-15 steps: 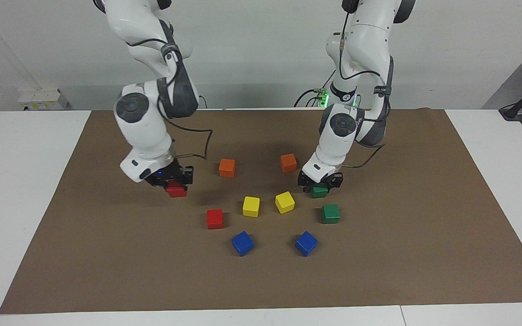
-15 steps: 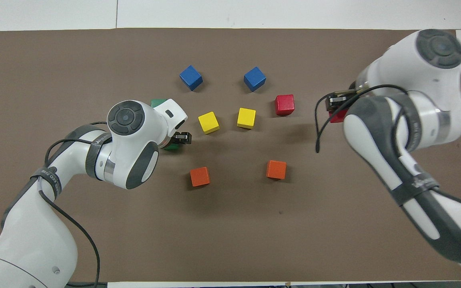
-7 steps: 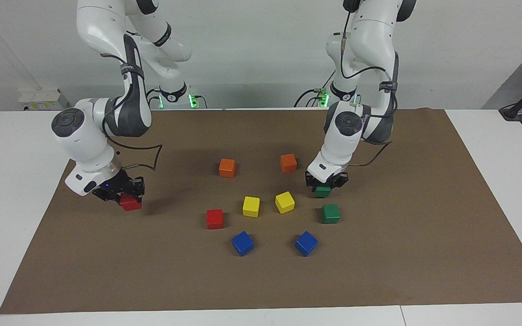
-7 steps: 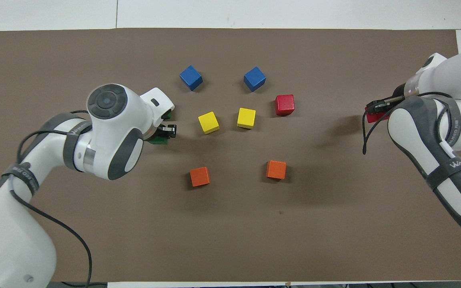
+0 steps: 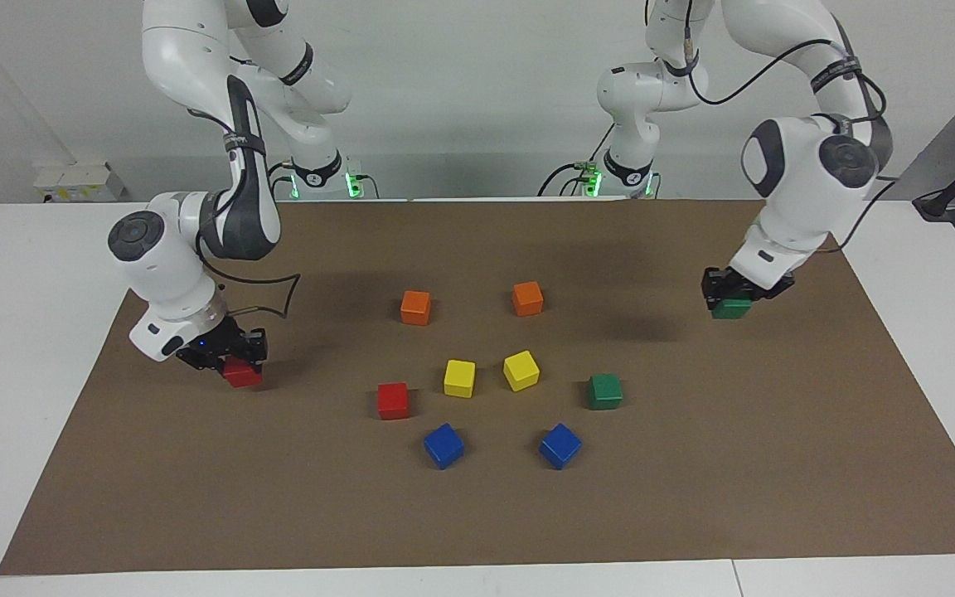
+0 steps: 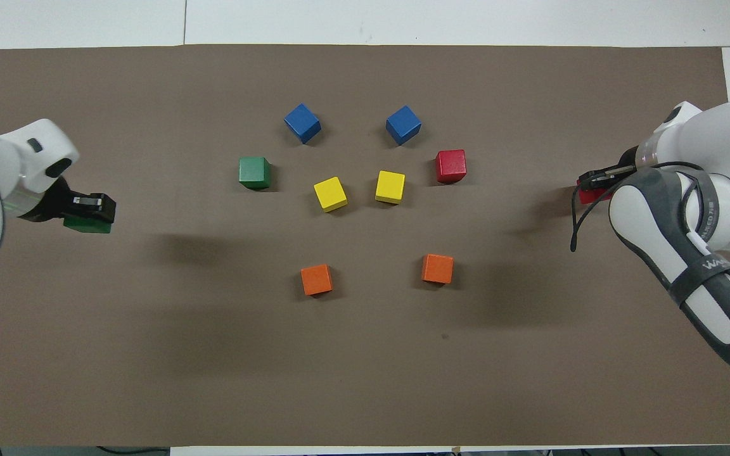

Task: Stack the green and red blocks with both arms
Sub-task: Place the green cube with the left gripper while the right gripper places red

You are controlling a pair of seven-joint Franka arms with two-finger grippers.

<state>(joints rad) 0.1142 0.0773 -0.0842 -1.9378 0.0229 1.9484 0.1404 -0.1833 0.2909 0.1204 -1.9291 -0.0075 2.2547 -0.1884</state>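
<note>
My left gripper is shut on a dark-green cube and holds it up over the brown mat near the left arm's end; both also show in the overhead view, gripper and cube. My right gripper is shut on a red cube, low over the mat near the right arm's end, with the gripper and cube partly hidden by the arm from overhead. A second green cube and a second red cube sit on the mat.
Two yellow cubes sit mid-mat between the loose red and green cubes. Two orange cubes lie nearer the robots, two blue cubes farther. The brown mat covers a white table.
My left gripper lifted its green cube from beside the yellow cubes and carried it toward the left arm's end. My right gripper carried its red cube toward the right arm's end, then nearly stopped.
</note>
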